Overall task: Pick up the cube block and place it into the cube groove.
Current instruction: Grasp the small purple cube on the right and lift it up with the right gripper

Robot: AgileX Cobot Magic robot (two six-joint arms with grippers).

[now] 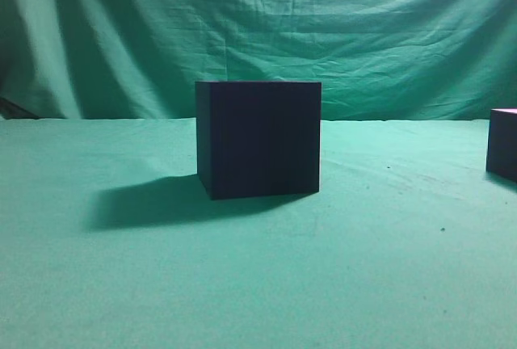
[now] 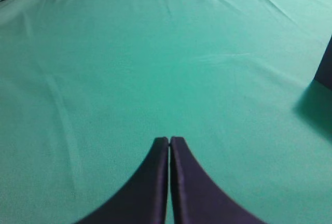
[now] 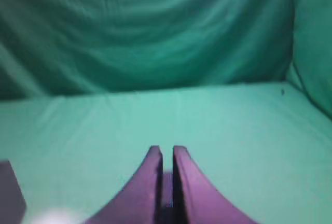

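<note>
The large near-black cubic box (image 1: 258, 139) stands in the middle of the green table; its groove is hidden from this side. The small dark cube block (image 1: 502, 143) with a pink top edge sits at the far right edge of the exterior view, partly cut off. Neither gripper shows in the exterior view. In the left wrist view my left gripper (image 2: 169, 140) is shut and empty over bare cloth. In the right wrist view my right gripper (image 3: 167, 150) is shut to a narrow slit with a small dark purple thing between the fingers.
A green cloth covers the table (image 1: 242, 284) and hangs as a backdrop (image 1: 258, 26). A dark edge with a shadow shows at the right of the left wrist view (image 2: 327, 68). A dark corner shows at the lower left of the right wrist view (image 3: 10, 193).
</note>
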